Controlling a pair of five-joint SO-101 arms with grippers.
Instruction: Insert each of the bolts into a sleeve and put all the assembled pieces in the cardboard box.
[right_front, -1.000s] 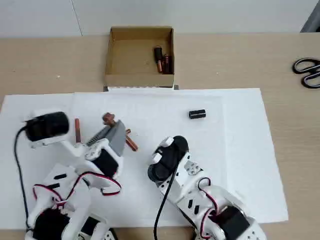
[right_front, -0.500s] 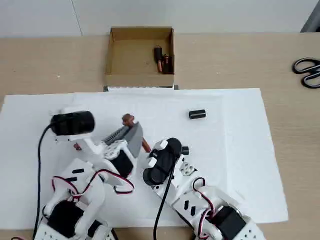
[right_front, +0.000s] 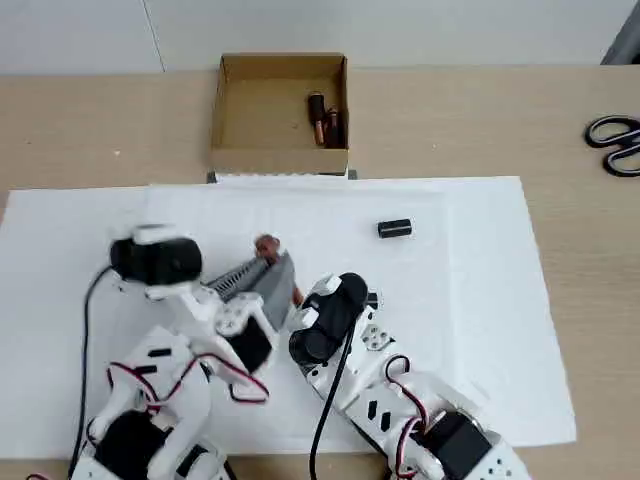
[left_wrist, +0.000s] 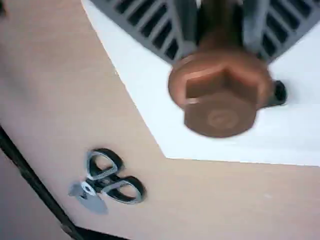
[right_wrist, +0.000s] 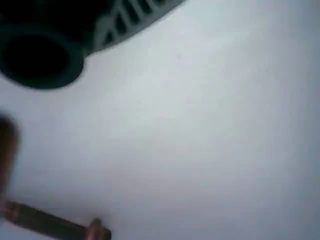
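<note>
1. Farthest from the box, we see the right tool (right_front: 366, 302) pressed together on a black sleeve (right_wrist: 37, 60). The sleeve's open end faces the wrist camera, and both hang over the white sheet (right_front: 480, 320).
2. About as far from the box, a loose bolt (right_wrist: 50, 225) lies flat on the sheet, near the right tool.
3. A little nearer the box, the left tool (right_front: 266, 264) pinches a copper bolt (left_wrist: 220, 95) by its shank. The hexagonal head sticks out past the fingertips on the box side.
4. Nearer still, a loose sleeve (right_front: 395, 229) lies on its side on the sheet. It is a short way out from the box's right front corner and apart from both tools.
5. The box (right_front: 214, 110) stands open on the wooden surface (right_front: 100, 120), with its front wall at the sheet's far edge. Assembled pieces (right_front: 325, 118) lie together in its right half, close to the right wall.
6. Level with the box and well off to its right, black-handled scissors (right_front: 615, 142) lie on the surface, clear of the sheet.
</note>
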